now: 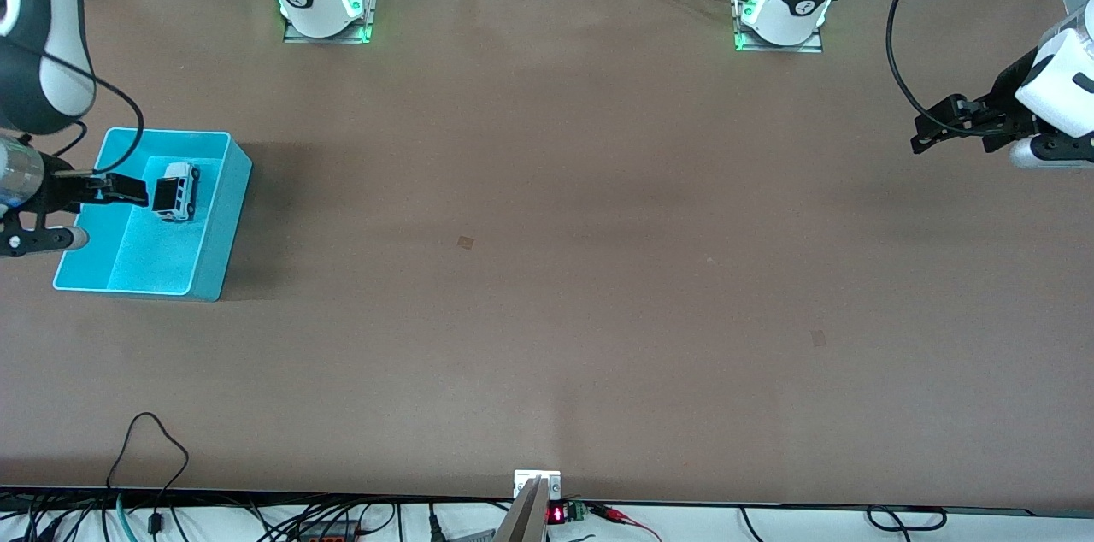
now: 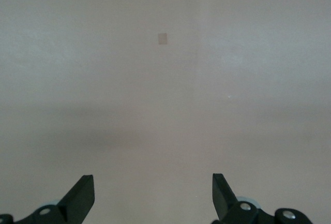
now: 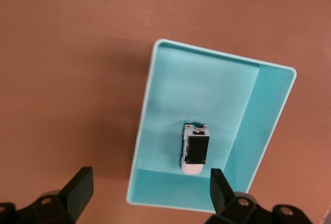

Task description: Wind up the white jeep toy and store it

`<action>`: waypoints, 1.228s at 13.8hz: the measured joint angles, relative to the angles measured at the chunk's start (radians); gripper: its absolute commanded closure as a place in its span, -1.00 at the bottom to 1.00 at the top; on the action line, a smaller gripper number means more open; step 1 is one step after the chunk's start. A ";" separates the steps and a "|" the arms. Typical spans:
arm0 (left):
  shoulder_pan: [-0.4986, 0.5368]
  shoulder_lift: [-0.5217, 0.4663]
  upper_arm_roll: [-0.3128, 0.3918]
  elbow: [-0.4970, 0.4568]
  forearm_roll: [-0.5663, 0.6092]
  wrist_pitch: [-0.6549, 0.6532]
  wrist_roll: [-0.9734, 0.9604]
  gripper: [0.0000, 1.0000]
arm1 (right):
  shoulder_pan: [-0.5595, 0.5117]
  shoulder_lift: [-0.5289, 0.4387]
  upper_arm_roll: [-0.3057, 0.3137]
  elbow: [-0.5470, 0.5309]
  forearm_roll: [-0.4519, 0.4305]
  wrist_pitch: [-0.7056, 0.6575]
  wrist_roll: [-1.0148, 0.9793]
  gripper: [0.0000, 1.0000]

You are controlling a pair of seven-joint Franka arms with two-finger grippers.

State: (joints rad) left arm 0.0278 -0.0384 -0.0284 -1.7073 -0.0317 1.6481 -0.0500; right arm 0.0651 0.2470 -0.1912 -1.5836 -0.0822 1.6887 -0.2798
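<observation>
At the right arm's end of the table: cyan bin (image 1: 214, 268) w/ white jeep toy (image 1: 177, 191) lying inside on the bin floor, close to one end wall, roof panel up. Right gripper (image 1: 115, 187) hovers over the bin, fingers spread, nothing held; in the right wrist view the toy (image 3: 196, 149) sits apart from both fingers (image 3: 78, 188). Left gripper (image 1: 940, 125) waits over bare table (image 1: 547, 311) at the left arm's end, fingers apart, empty. Judged: storing looks done. Risk: if the spring is wound, wheels may drive the toy vs. the bin wall; a low retreat could clip the rim and shift the bin.
</observation>
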 measured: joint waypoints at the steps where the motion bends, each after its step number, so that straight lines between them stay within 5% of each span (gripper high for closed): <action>1: 0.000 0.000 0.000 0.000 0.000 0.000 0.000 -1.00 | 0.001 -0.009 0.016 0.036 0.002 -0.025 0.000 -1.00; 9: 0.000 0.000 -0.003 0.000 0.000 0.001 0.000 -1.00 | 0.039 -0.097 0.038 0.094 0.041 -0.181 0.000 -1.00; 17: -0.001 -0.001 -0.010 0.000 0.000 -0.004 0.000 -1.00 | 0.042 -0.115 0.038 0.090 0.041 -0.187 0.000 -1.00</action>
